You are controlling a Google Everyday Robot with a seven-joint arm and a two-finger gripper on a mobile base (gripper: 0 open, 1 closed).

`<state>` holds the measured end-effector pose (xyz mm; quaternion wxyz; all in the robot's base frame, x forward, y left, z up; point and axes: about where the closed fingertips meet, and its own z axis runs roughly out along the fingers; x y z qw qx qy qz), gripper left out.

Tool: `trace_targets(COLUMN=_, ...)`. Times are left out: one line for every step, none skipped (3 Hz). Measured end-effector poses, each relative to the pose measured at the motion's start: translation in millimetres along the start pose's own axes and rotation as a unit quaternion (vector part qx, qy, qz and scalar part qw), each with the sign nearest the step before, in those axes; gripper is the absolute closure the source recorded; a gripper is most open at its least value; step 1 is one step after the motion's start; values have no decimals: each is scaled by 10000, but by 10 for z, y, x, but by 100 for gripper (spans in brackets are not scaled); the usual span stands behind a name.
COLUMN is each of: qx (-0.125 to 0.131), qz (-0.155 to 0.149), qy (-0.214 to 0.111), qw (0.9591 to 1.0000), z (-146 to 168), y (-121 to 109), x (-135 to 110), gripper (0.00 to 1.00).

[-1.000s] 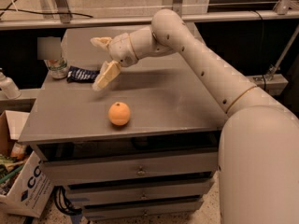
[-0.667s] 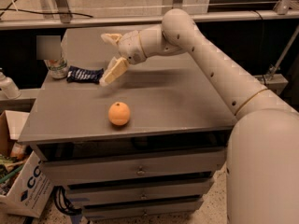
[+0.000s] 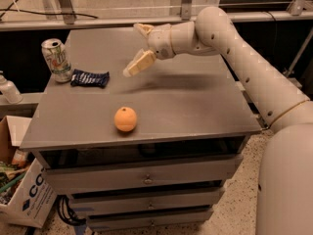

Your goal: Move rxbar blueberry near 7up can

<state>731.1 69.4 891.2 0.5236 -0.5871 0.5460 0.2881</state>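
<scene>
Robot arm (image 3: 247, 58): white, jointed, reaching in from the right edge across the back half of the counter. Counter (image 3: 195, 104): grey flat top on a cabinet with three drawers (image 3: 146, 179) stacked below its front edge. Cardboard box (image 3: 27, 199): on the floor at the lower left, beside the cabinet, with dark printed letters on its side. Claw (image 3: 131, 50): at the end of the arm, raised above the back-middle of the counter, its two pale fingers (image 3: 141, 62) spread wide apart with nothing between them; its shadow falls on the top just to its right. Soda can (image 3: 55, 60): silver-white with green and red markings, standing upright near the back-left corner of the counter. Orange (image 3: 125, 119): round, alone near the front edge, well apart from the other items. Snack bar (image 3: 89, 78): dark blue crinkly wrapper, lying flat on the counter just beside the soda can on its right, left of and below the claw and clear of it. Bottle (image 3: 7, 88): white plastic, partly seen at the far left edge, off the counter on a lower ledge.
</scene>
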Motion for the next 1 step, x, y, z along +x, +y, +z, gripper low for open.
trace_targets(qx=-2, qz=0, qy=-1, qw=10000, z=2, y=1, x=0, gripper=0)
